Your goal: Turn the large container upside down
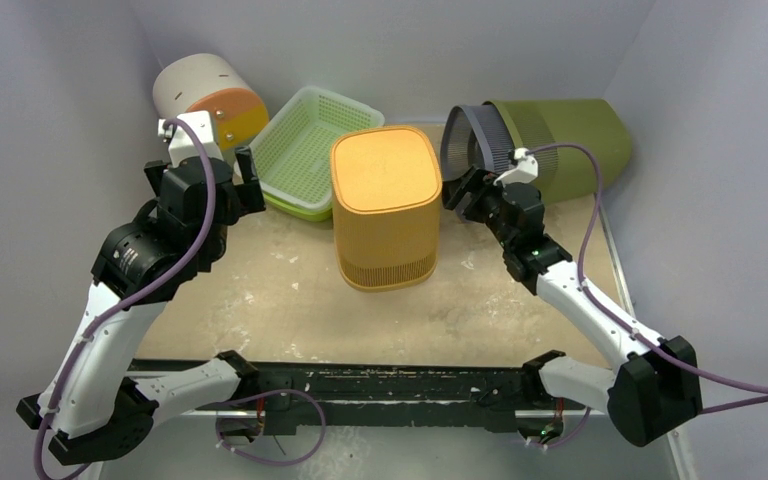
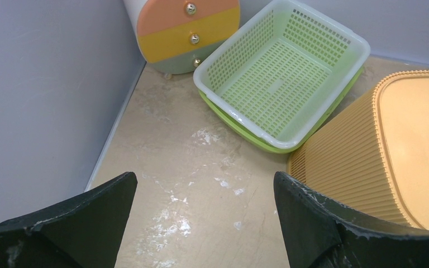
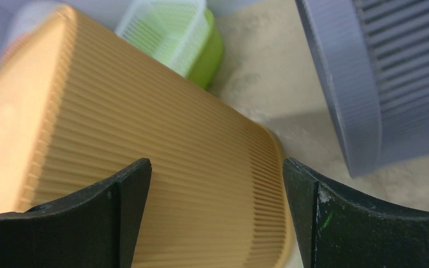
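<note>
Soft, even light fills all three views, with no hard glare. From above, the container (image 1: 385, 205) throws only a faint shadow on the worktop (image 1: 290, 300) at its near side, and the picture's corners darken. The left wrist view is sharp, with small glints on the knobs (image 2: 190, 8); the black fingers (image 2: 89, 223) lose detail. In the right wrist view the container's top and the basket (image 3: 170, 33) are blurred.
</note>
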`<state>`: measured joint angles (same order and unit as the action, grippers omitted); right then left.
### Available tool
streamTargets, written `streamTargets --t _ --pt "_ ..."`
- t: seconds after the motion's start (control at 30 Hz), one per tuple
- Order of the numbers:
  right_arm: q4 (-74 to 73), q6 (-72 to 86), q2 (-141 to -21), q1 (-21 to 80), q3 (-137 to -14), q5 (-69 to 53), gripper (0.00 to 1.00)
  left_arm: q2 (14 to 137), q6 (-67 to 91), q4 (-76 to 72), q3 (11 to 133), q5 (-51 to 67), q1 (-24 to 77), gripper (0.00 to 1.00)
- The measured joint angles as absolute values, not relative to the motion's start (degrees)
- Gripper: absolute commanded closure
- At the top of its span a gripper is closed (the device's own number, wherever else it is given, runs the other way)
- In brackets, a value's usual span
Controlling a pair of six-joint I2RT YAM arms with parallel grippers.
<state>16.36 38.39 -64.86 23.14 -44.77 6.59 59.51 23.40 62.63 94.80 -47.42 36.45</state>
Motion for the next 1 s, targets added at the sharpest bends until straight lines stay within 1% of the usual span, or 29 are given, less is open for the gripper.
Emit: streamTargets --t 0.2,0.53,0.6,0.87,1.0 --pt "8.97 34.28 -65.19 25.74 -45.06 12.60 0.09 60.18 23.40 62.17 94.52 -46.98 36.45 0.10" --pt "10.26 27.77 -75.53 27.07 -46.92 14.06 0.09 60.45 23.38 61.32 92.97 -46.46 36.45 0.11" --pt "9.80 27.55 -76.18 29.06 -46.92 14.09 0.09 60.42 23.38 61.34 92.99 -46.44 36.45 0.11" --pt "9.23 29.28 -74.11 42.85 -46.94 15.94 0.09 61.47 23.31 61.71 95.48 -45.39 36.45 0.10" --pt "11.05 31.05 -78.96 48.14 -49.41 15.51 0.10 62.39 23.16 61.14 97.62 -43.70 36.45 0.11"
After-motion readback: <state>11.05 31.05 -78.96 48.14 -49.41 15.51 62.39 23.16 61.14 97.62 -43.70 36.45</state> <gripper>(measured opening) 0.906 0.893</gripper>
